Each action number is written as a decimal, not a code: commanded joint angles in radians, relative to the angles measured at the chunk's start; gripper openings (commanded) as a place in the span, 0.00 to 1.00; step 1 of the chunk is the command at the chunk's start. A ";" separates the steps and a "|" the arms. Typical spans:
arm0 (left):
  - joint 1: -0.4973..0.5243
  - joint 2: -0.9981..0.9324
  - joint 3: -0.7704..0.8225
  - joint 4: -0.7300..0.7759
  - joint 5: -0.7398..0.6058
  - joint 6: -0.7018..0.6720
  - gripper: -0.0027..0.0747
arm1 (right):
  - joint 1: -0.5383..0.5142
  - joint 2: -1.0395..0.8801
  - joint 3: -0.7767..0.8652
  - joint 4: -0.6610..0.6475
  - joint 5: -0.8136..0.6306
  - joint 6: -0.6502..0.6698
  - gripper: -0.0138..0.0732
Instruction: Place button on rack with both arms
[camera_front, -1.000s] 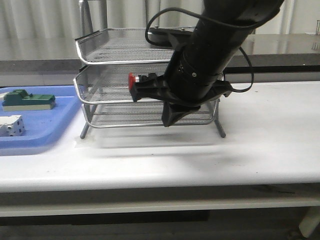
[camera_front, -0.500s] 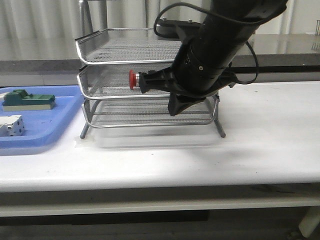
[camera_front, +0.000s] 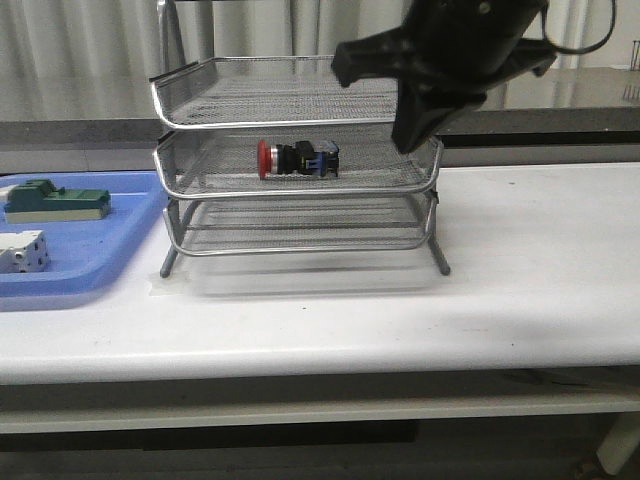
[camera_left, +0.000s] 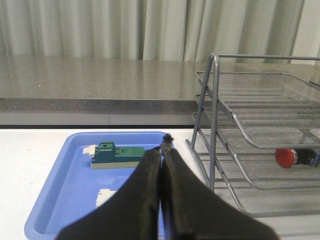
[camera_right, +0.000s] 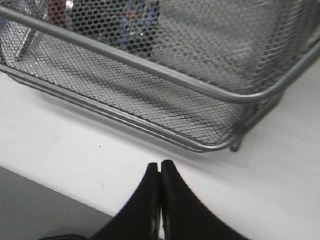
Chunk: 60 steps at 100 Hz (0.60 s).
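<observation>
Both claws read as pressed together with nothing between them: my right gripper shows its two fingers touching above bare table, and my left gripper shows the same, tips meeting in front of the blue tray. From the right claw, the rack sits just ahead and slightly below; in the front view that arm hangs in front of the rack's right front corner, level with the top tier. The button lies on its side in the middle tier, red cap pointing away from the right claw, body resting on the mesh and apart from both claws. I judge the placement complete, since nothing grips the button and the mesh alone carries it; lying flat, it looks unlikely to roll far. Top and bottom tiers appear to hold nothing. Beyond the left claw, the blue tray holds a green block and a white block, well apart from the rack.
</observation>
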 joint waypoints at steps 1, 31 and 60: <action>0.004 0.006 -0.029 -0.005 -0.076 -0.010 0.01 | -0.027 -0.098 -0.027 -0.035 -0.022 -0.011 0.08; 0.004 0.006 -0.029 -0.005 -0.076 -0.010 0.01 | -0.155 -0.317 0.118 -0.053 -0.067 -0.011 0.08; 0.004 0.006 -0.029 -0.005 -0.076 -0.010 0.01 | -0.291 -0.610 0.329 -0.054 -0.149 0.008 0.08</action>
